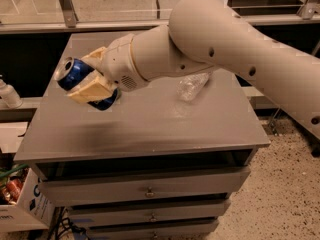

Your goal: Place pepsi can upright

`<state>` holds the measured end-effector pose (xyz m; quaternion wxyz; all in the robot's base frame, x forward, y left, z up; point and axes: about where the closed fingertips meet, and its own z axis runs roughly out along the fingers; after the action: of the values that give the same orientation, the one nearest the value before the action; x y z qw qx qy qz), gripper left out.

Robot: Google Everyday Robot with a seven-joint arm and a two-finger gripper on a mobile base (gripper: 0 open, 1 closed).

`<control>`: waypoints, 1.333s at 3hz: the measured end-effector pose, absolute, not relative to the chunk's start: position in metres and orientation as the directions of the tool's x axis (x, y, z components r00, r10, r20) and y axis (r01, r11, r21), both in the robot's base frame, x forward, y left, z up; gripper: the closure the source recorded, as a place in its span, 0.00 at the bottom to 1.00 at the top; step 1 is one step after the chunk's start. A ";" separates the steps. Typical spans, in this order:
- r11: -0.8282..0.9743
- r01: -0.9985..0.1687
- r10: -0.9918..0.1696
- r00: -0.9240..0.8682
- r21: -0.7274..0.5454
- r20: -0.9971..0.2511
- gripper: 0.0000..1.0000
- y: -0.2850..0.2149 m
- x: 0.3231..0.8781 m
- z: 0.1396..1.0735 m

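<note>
The pepsi can (76,74) is dark blue with a silver top. It is held tilted, nearly on its side, silver top pointing up and to the left, above the left part of the grey cabinet top (150,119). My gripper (87,76) is shut on the can, one tan finger (91,90) below it and one above. The white arm reaches in from the right and its gripper hides the middle of the can.
A clear plastic bottle (191,86) lies on its side on the cabinet top, right of centre, partly under the arm. Drawers (147,189) front the cabinet. A white bottle (9,95) stands on a low shelf at left. A box of cans (15,196) sits on the floor.
</note>
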<state>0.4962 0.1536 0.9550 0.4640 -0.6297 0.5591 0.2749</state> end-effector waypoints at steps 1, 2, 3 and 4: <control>0.090 -0.958 -0.391 0.216 -0.271 -0.895 1.00 0.154 0.495 0.952; 0.145 -0.958 -0.272 0.203 -0.249 -0.941 1.00 0.152 0.496 0.944; 0.188 -0.953 -0.153 0.209 -0.236 -0.966 1.00 0.150 0.502 0.932; 0.211 -0.949 -0.088 0.221 -0.235 -0.971 1.00 0.148 0.508 0.923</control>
<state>0.5083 0.1485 0.9226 0.5907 -0.5115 0.5068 0.3642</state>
